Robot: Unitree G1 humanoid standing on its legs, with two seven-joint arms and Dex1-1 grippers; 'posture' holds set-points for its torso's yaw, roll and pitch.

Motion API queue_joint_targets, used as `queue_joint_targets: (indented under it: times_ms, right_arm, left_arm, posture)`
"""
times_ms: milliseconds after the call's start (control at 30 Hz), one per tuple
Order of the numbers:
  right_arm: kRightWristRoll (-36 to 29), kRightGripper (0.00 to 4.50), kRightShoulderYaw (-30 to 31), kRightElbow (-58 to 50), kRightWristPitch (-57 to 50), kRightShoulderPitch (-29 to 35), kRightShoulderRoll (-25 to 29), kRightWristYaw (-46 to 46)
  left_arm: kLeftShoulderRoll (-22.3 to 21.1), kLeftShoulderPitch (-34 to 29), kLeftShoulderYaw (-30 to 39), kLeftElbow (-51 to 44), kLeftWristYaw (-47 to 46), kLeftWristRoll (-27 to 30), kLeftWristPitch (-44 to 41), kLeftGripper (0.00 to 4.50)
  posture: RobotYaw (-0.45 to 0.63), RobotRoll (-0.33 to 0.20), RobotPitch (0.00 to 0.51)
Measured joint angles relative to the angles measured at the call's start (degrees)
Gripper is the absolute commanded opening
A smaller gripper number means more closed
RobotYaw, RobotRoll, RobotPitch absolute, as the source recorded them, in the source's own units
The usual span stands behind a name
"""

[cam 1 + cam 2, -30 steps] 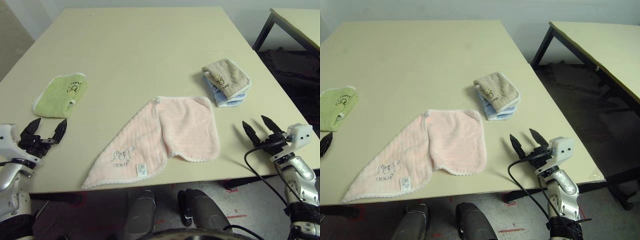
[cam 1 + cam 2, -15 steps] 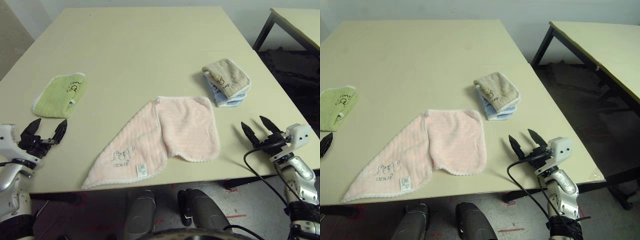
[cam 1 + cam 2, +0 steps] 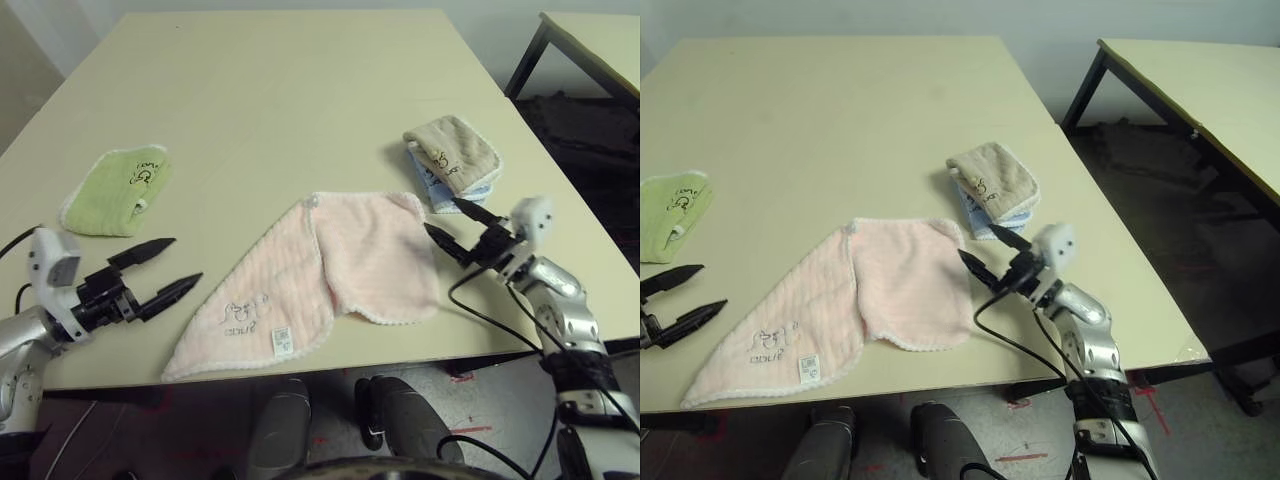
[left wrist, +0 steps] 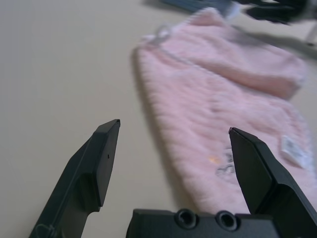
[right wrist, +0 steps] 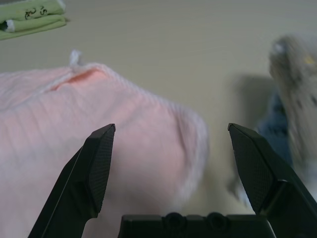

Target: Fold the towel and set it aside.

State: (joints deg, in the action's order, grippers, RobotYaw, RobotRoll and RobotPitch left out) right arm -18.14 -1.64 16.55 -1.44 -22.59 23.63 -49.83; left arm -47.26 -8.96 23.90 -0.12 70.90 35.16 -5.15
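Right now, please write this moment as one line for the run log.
towel: partly folded, flat on table | left claw: open, beside towel | right claw: open, over towel's edge | held: nothing

Around the pink towel the table is bare on the far side. The tan and blue folded towels lie near its far right corner, the green folded towel well apart to its left.

Blue folded towel, mostly covered by tan folded towel at the table's three o'clock side; embroidered script on pink towel illegible.
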Motion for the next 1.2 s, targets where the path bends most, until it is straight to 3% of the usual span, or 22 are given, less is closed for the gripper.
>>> queue_joint_targets:
  times_ms: [200,433,533,900,1100,1200]
  right_arm:
    - [6.87,4.48,4.30,-0.75,-9.06,-5.09,0.01,6.65]
    - [7.91,4.48,7.67,-3.78,-21.57,-5.30,0.88,6.53]
    - [7.61,4.04,7.75,-4.96,-25.18,-5.37,1.34,6.42]
    - [2.82,0.08,2.17,-7.26,-27.09,-9.86,-0.37,7.84]
    - [-3.67,0.03,0.22,-12.14,-33.72,-14.19,0.55,5.01]
    - [-3.69,0.03,3.26,-14.96,-36.92,-14.84,4.89,1.40]
  left_arm:
    - [0.09,1.76,-0.53,0.02,0.02,-1.97,0.70,4.50]
    - [1.00,2.14,-0.60,0.08,-0.20,-3.48,3.35,4.50]
    - [1.08,2.61,-0.60,0.17,-0.20,-3.67,4.57,4.50]
    - [1.73,3.24,-2.26,0.99,-0.17,-4.77,6.56,4.50]
    - [1.76,4.68,-2.68,3.20,0.20,-5.84,8.03,4.50]
    - [1.76,5.61,-2.75,4.03,0.32,-6.00,8.88,4.50]
  posture:
    - [0.02,0.000,0.147]
    - [0.03,0.000,0.144]
    - [0.03,0.000,0.143]
    - [0.01,0.000,0.143]
    - [0.01,0.000,0.142]
    - [0.01,0.000,0.142]
